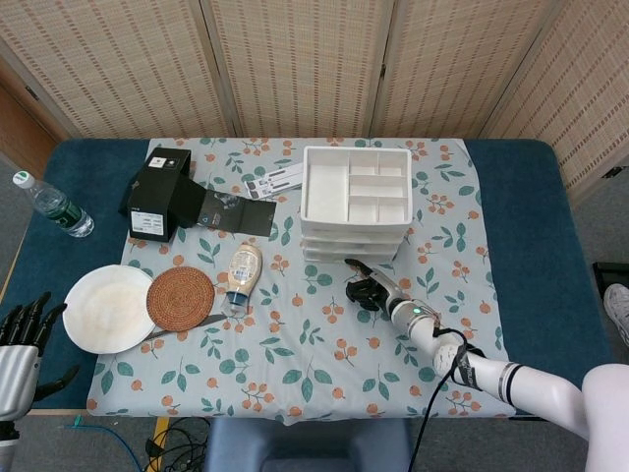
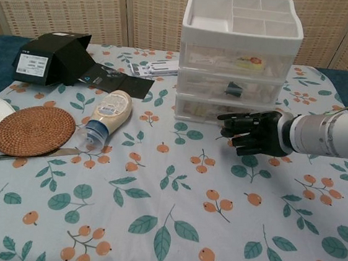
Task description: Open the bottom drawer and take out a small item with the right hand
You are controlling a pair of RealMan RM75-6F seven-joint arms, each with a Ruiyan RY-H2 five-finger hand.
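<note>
Chest view shows the robot's right hand (image 2: 251, 132), black and jointed, low over the cloth just in front of the white plastic three-drawer organiser (image 2: 239, 61), fingers partly curled and stretched toward the bottom drawer (image 2: 222, 111). It holds nothing; whether the fingertips already touch the drawer front I cannot tell. That translucent bottom drawer is closed, flush with the two above it, and something pale and small lies blurred behind its front, so the item to fetch is inside the organiser.

To my eye this is the reach for the drawer, the first step, with nothing opened yet. The next move calls for hooking the fingertips on the drawer's front lip and drawing it straight out toward the table's near edge; the organiser looks light and might slide along instead of letting the drawer run.

To the left of the organiser lie a squeeze bottle with a cream label (image 2: 105, 116) on its side, a round woven rattan coaster (image 2: 34, 130), and a black cardboard box (image 2: 52, 56). Far to the left of the organiser, in the head view, the left hand (image 1: 22, 346) waits above the table's left front corner, fingers spread and empty.
</note>
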